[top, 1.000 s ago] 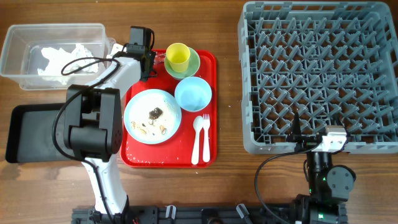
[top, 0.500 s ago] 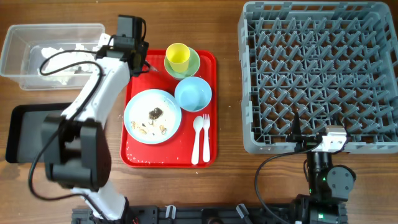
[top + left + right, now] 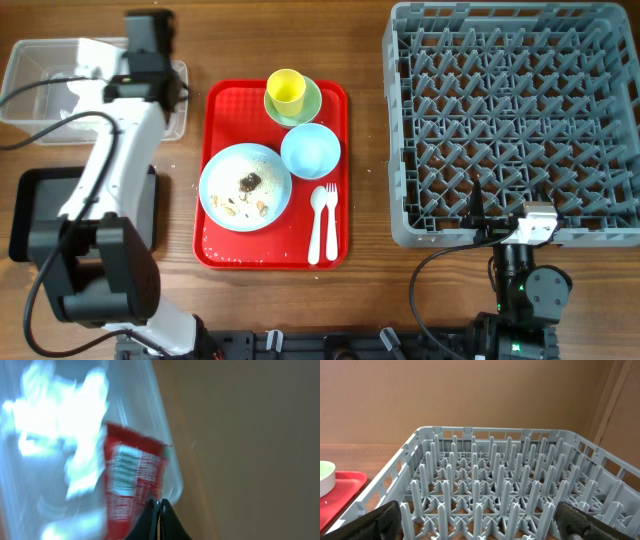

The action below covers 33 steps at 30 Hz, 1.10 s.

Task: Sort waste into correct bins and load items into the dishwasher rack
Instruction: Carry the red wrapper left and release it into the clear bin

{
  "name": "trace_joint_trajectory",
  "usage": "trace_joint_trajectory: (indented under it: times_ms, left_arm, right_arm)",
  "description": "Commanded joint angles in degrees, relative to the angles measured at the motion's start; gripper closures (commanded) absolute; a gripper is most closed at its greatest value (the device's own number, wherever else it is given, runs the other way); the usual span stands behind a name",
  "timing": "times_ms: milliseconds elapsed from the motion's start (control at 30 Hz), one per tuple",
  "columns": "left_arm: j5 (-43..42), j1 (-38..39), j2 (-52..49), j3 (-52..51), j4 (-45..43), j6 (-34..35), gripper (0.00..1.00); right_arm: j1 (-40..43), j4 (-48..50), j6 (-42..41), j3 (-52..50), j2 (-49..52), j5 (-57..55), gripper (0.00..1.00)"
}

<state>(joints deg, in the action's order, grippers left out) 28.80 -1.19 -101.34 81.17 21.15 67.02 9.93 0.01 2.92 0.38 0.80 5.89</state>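
Left gripper: black fingertips pressed together, pinching the edge of a small red wrapper. The wrapper is glossy and crinkled, with a white printed panel that motion blur makes unreadable. It sits at the right end of the clear plastic tub. I cannot tell whether it is above the rim or already below it. The tub has thin see-through walls and rounded corners.

Crumpled white napkins lie in the tub, only a bright smear in the wrist view. Overhead, the left arm covers most of them and hides the wrapper altogether.

Shallow black tray: matte, rectangular, its middle hidden under the arm.

Red tray, flat shiny plastic:
- A light blue round plate carries brownish-white scraps and crumbs.
- A light blue bowl sits just beside the plate; rim contact unclear.
- A yellow cup stands upright in a pale green small bowl.
- A white plastic spoon and fork lie side by side, heads toward the blue bowl.

Grey dishwasher rack: a square moulded lattice with rows of upright pegs. Its right side is cut off in the right wrist view.

Right gripper: jaws spread wide, holding nothing. It sits low by the rack's near wall, with only the dark finger ends showing at the frame's lower corners.
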Motion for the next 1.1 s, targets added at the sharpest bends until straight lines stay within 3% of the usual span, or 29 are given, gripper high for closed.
trace_joint_trajectory:
  times_ms: [0,167,200,267,367,433,533,567,633,767,1067]
  left_arm:
    - [-0.9,-6.1,1.3,0.2,-6.0,-11.4,0.96]
    - [-1.4,-12.3,-0.2,0.2,-8.0,-11.4,0.96]
    - [-2.0,-13.4,-0.7,0.2,-7.5,-11.5,0.85]
    - [-5.7,-15.1,-0.9,0.2,-4.9,-11.5,0.45]
    - [-11.0,-15.8,0.5,0.2,-2.5,-11.5,0.41]
    - [-16.3,-15.8,2.8,0.2,-0.2,-11.5,0.43]
    - [-26.3,-15.4,5.6,0.2,1.2,-12.6,0.64]
    - [-28.0,-15.0,5.6,0.2,1.0,-13.1,0.67]
    - [-27.3,-14.3,4.9,0.2,2.0,-13.1,0.71]
    - [-29.5,-13.5,1.1,0.2,4.3,-12.6,0.94]
    - [-38.4,-13.3,-4.4,0.2,9.3,-12.6,0.96]
  right_arm:
    - [-0.2,0.2,0.5,-0.1,-0.2,-0.5,0.00]
    - [-0.2,0.2,0.5,-0.1,-0.2,-0.5,0.00]
    - [-0.2,0.2,0.6,-0.1,-0.2,-0.5,0.00]
    - [-0.2,0.2,0.5,-0.1,-0.2,-0.5,0.00]
    - [-0.2,0.2,0.6,-0.1,-0.2,-0.5,0.00]
    - [-0.2,0.2,0.6,-0.1,-0.2,-0.5,0.00]
    - [-0.2,0.2,0.5,-0.1,-0.2,-0.5,0.00]
    - [-0.2,0.2,0.6,-0.1,-0.2,-0.5,0.00]
    - [-0.2,0.2,0.6,-0.1,-0.2,-0.5,0.00]
    - [-0.2,0.2,0.5,-0.1,-0.2,-0.5,0.00]
    - [-0.2,0.2,0.5,-0.1,-0.2,-0.5,0.00]
